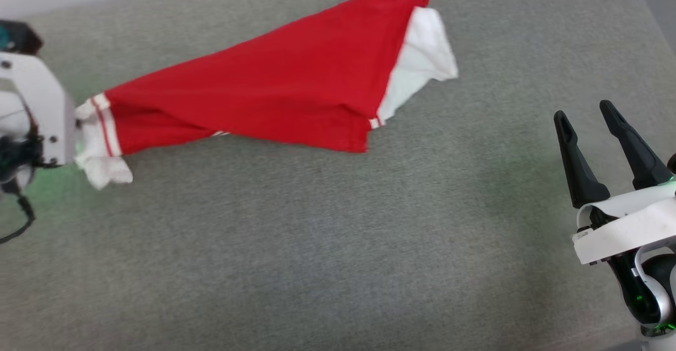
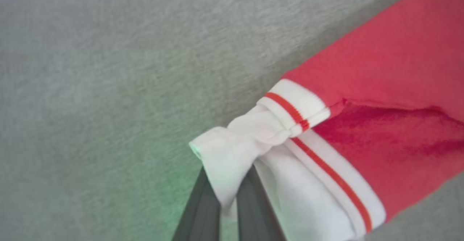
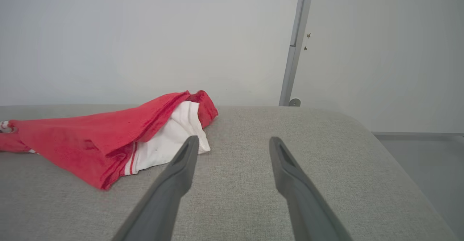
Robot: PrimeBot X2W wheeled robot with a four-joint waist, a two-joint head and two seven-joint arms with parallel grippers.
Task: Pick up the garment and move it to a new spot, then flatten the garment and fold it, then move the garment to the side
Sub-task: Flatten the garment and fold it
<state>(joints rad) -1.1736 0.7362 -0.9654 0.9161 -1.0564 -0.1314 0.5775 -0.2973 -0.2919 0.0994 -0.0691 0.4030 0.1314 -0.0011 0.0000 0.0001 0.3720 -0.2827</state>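
— So, the left tool (image 2: pixel 227 197): clenched?
— Yes, pinched shut on the white sleeve (image 2: pixel 232 150) of the garment (image 1: pixel 274 92) by the table's (image 1: pixel 338 256) left edge; cloth hides its tips.
— And the rest?
— Red cloth stretches slantwise toward the far edge, its other sleeve half under a fold. The right tool (image 1: pixel 583 111) stands spread and empty near the right edge; bare table lies between.

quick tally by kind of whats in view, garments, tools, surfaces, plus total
garment: 1, red with white ends
tools: 2, left tool shut on the garment's white end, right tool open and apart from it
grey surface: 1
total: 4
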